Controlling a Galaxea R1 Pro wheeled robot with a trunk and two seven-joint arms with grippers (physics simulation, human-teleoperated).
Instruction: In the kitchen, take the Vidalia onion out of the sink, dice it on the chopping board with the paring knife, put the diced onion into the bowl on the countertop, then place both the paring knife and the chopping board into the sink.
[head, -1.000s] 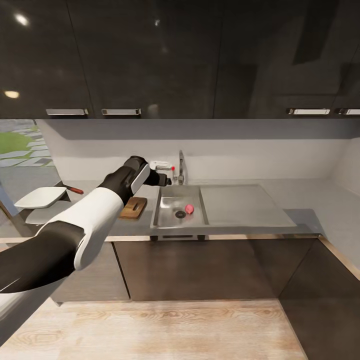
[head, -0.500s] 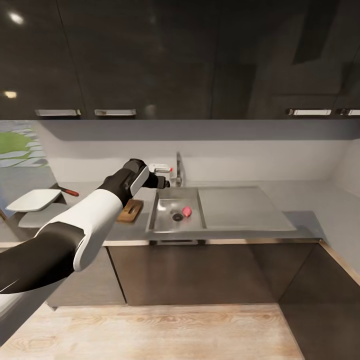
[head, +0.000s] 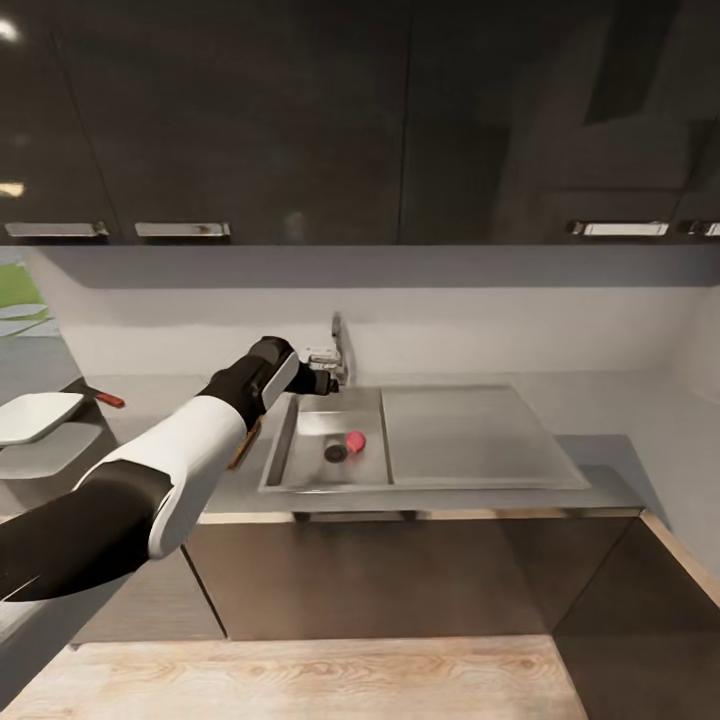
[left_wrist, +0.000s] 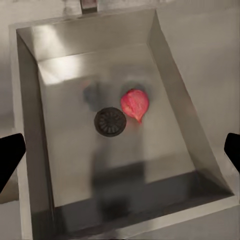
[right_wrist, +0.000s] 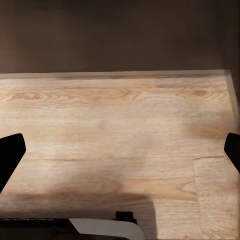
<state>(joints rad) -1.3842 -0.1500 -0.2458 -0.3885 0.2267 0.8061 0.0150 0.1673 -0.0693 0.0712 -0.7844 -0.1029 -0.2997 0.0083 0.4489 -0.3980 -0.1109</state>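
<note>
The Vidalia onion (head: 355, 440), a pinkish-red bulb, lies on the floor of the steel sink (head: 300, 478) beside the round drain (head: 335, 453). My left gripper (head: 324, 374) hangs open over the basin's back edge, near the faucet (head: 338, 348). In the left wrist view the onion (left_wrist: 135, 104) sits ahead between the spread dark fingertips (left_wrist: 10, 157), apart from them. My left arm hides most of the brown chopping board (head: 243, 446). The white bowl (head: 35, 415) and the red-handled paring knife (head: 105, 399) sit at the far left of the countertop (head: 600, 455). My right gripper (right_wrist: 120, 152) is open above the floor.
A flat steel drainboard (head: 470, 435) adjoins the basin on the right. Glossy dark upper cabinets (head: 250, 120) with bar handles hang over the counter, dark lower cabinets (head: 400, 570) stand beneath it, and pale wood flooring (right_wrist: 120, 115) lies in front.
The whole head view has shifted, so the sink, bowl and knife sit further left and lower in the picture. My left gripper now reaches slightly further over the basin.
</note>
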